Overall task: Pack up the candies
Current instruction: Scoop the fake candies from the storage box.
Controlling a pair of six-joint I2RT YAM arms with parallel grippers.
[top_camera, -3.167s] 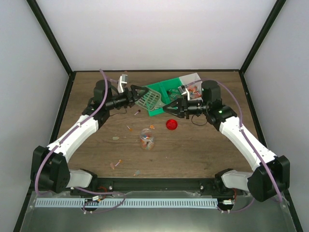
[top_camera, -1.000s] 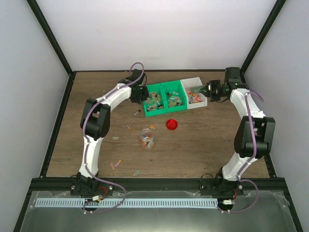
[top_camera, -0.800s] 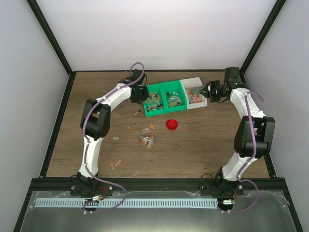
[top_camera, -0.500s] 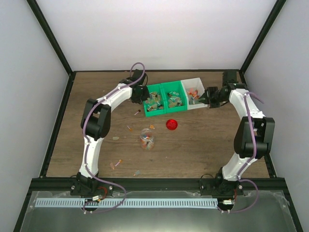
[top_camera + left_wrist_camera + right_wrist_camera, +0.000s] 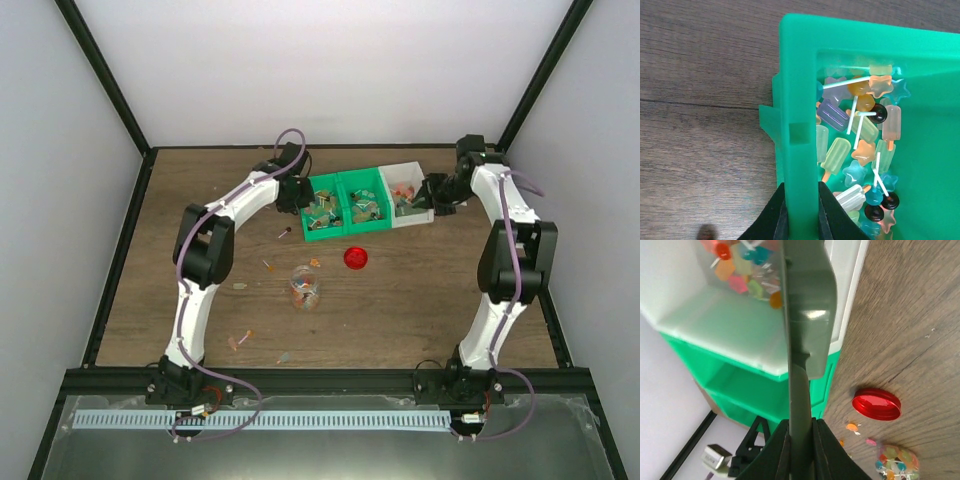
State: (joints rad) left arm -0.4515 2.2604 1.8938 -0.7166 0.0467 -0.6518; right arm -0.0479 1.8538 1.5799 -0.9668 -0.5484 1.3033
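At the back of the table, my left hand is pinched tight on the left wall of the green bin, one finger outside and one inside. My right hand is clamped narrow on the handle of the scoop, which I see edge-on against the white bin. Candies lie heaped in the green bin, with more in the white one. Nearer me, mid-table, the jar stands upright, partly filled with candies, the red lid just beside it. A few loose ones are scattered on the wood left of the jar and in front of it.
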